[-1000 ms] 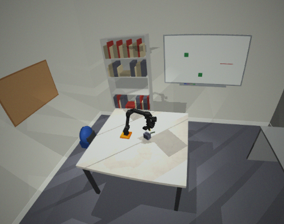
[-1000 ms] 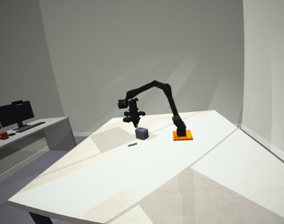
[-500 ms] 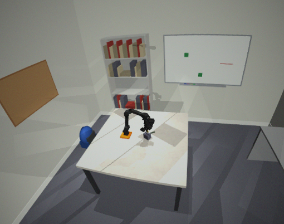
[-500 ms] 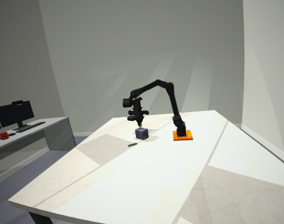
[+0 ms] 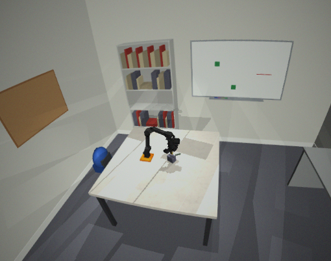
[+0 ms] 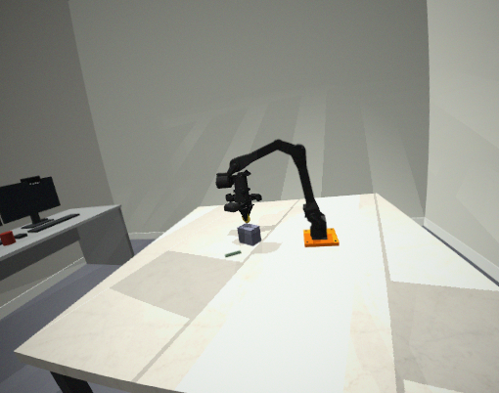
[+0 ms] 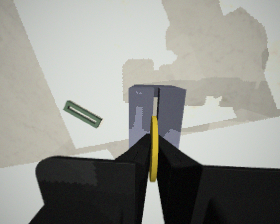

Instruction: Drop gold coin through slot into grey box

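One gold coin (image 7: 153,149) sits pinched between two black fingers above one grey box (image 7: 156,116), beside one green holder (image 7: 83,114).

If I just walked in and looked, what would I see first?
First, the black arm bending over the white table, with a bright orange base. Its end effector pinches a gold coin edge-on, right above the grey box and lined up with its slot. The green holder lies on the table to the left of the box, with nothing in it.
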`<state>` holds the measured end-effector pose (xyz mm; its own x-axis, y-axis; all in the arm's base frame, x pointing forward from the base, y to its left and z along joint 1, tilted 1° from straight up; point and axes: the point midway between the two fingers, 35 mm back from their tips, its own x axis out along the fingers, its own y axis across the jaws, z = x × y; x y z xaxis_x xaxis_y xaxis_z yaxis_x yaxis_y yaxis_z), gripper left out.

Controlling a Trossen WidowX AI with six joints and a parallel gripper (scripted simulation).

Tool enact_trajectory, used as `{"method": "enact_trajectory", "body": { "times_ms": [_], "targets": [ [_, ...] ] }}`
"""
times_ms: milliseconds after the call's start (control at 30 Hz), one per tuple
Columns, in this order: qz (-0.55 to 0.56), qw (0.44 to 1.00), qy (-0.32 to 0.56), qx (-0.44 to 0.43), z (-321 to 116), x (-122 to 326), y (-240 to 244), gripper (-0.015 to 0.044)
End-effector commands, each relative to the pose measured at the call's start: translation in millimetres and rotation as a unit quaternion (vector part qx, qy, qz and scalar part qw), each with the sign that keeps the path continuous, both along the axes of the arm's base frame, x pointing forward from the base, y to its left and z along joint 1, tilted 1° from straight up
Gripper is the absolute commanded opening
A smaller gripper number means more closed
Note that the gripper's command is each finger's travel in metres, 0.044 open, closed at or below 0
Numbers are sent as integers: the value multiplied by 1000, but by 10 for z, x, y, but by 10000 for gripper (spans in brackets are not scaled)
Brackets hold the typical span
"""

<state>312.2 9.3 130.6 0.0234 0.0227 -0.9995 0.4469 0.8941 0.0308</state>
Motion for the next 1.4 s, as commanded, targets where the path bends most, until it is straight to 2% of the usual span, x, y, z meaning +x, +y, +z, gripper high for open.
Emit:
{"method": "enact_trajectory", "body": {
  "times_ms": [0,1367],
  "targets": [
    [-1,1000,0,0,-1,-8,-11,0],
    [5,1000,1,0,-128,-27,-34,0]
  ]
}}
